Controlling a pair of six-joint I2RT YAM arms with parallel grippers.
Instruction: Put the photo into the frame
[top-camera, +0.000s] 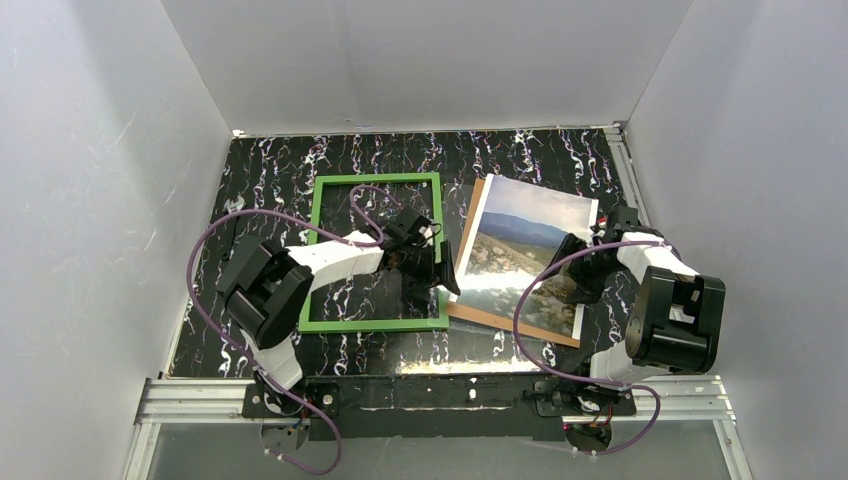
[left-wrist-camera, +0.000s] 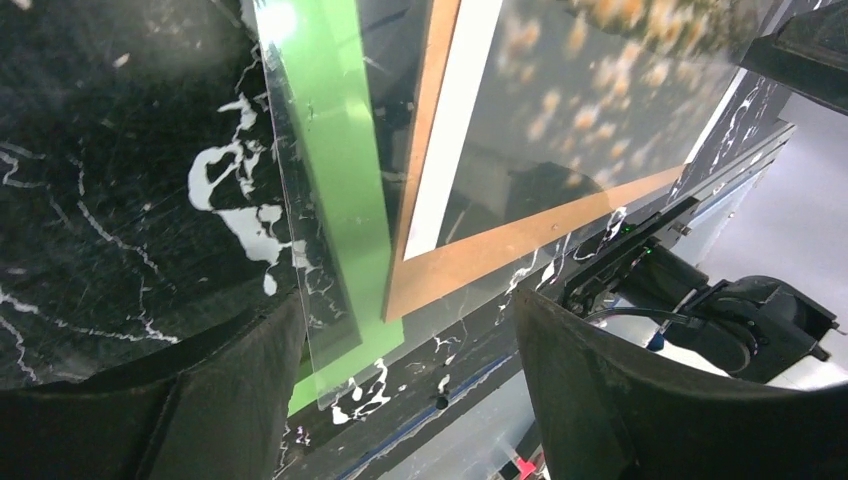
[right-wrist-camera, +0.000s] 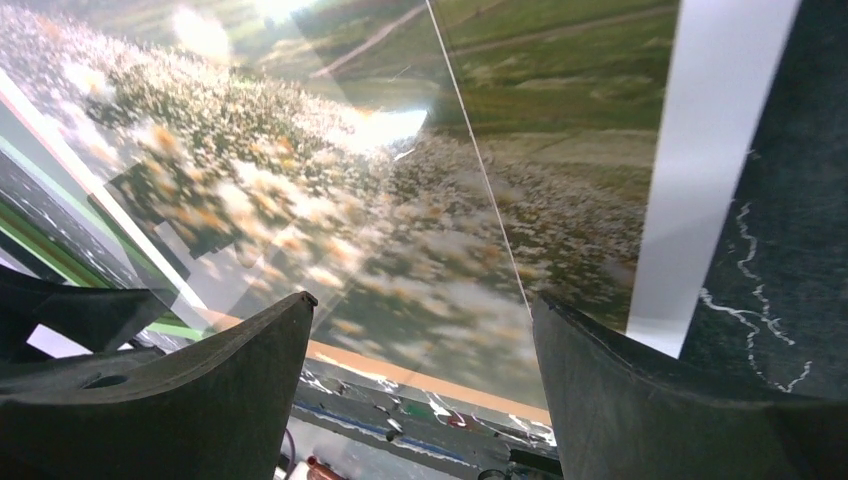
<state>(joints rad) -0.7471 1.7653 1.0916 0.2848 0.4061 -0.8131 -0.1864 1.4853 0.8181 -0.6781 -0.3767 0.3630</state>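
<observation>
The green frame lies flat on the black marbled mat, left of centre. The photo lies face up to its right on a brown backing board. My left gripper is open and empty, hovering over the frame's right bar next to the board's corner; it also shows in the left wrist view. My right gripper is open and empty, low over the photo's near right part; it also shows in the right wrist view.
A clear sheet lies over the frame's right bar and reaches across the board and photo; its edge crosses the print. White walls enclose the mat on three sides. A metal rail runs along the near edge.
</observation>
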